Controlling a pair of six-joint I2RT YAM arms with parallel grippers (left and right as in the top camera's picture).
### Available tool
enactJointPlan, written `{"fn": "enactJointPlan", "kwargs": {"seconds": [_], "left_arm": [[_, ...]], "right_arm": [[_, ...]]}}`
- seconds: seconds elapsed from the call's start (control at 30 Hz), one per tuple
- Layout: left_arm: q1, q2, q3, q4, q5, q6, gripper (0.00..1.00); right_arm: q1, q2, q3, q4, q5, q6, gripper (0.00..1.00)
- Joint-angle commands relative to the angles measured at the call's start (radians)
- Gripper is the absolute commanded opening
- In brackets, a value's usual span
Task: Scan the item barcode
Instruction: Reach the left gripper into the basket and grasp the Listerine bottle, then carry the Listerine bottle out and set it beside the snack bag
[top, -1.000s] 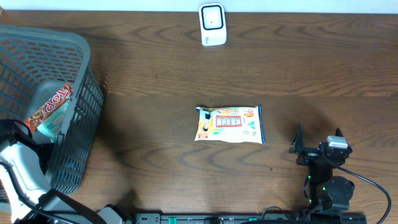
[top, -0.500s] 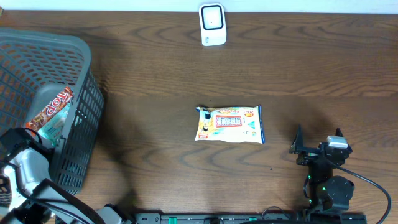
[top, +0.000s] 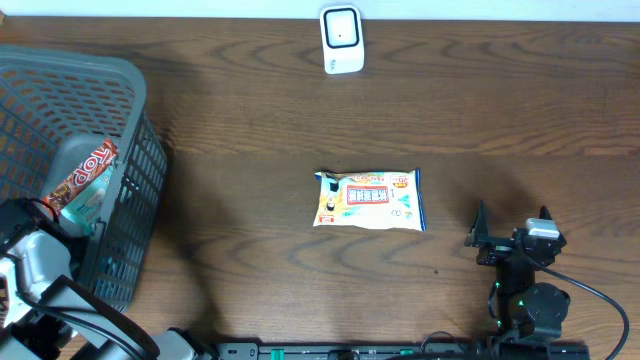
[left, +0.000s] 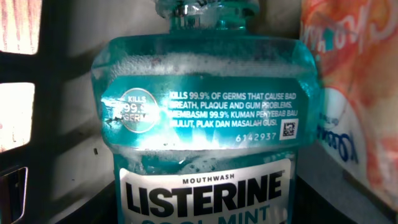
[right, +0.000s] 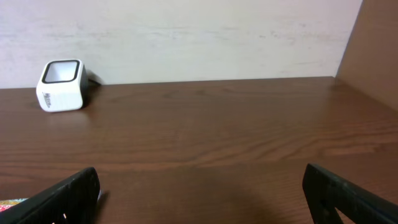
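Mouthwash bottle (left: 205, 124), neck toward frame top, is directly ahead of the left end effector (whether it is held cannot be told). Right end effector (right: 200, 174) fingers stand apart.

Overhead evenly lit; left wrist view dim, glare across the bottle (left: 202, 124).

Basket (top: 140, 190) roomy around mouthwash bottle (left: 205, 130)

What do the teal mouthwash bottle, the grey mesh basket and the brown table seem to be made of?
Teal mouthwash bottle: clear tinted plastic, glossy; foam and liquid show through it, and light glares on its label.
Grey mesh basket: probably moulded plastic, matte; its lattice walls are uniform.
Brown table: wood or wood-look laminate, satin; grain lines are visible.
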Motion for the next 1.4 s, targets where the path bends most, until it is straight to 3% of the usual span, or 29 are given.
{"fn": "enactJointPlan", "kwargs": {"seconds": [0.0, 0.23, 0.5, 0.7, 0.97, 1.17, 1.37], "left_arm": [[0.005, 0.016, -0.005, -0.052, 0.111, 0.032, 0.35], [0.005, -0.183, 0.124, -0.129, 0.217, 0.047, 0.35], [0.005, -0.406, 0.205, -0.098, 0.370, 0.032, 0.35], [0.005, -0.564, 0.225, -0.021, 0.425, -0.075, 0.35], [-0.021, -0.728, 0.225, 0.141, 0.713, -0.308, 0.35], [-0.193, -0.747, 0.225, 0.196, 0.841, -0.339, 0.35], [-0.515, -0.731, 0.225, 0.193, 0.735, -0.267, 0.35]], "right_arm": [[0.007, -0.005, -0.001, -0.003, 0.005, -0.015, 0.99], [0.007, -0.003, -0.001, -0.003, 0.005, -0.015, 0.99], [0.007, -0.003, -0.001, -0.003, 0.005, -0.015, 0.99], [0.007, -0.003, -0.001, -0.003, 0.005, -0.015, 0.99], [0.007, -0.003, -0.001, -0.003, 0.005, -0.015, 0.99], [0.007, -0.003, -0.001, -0.003, 0.005, -0.015, 0.99], [0.007, -0.003, -0.001, -0.003, 0.005, -0.015, 0.99]]}}
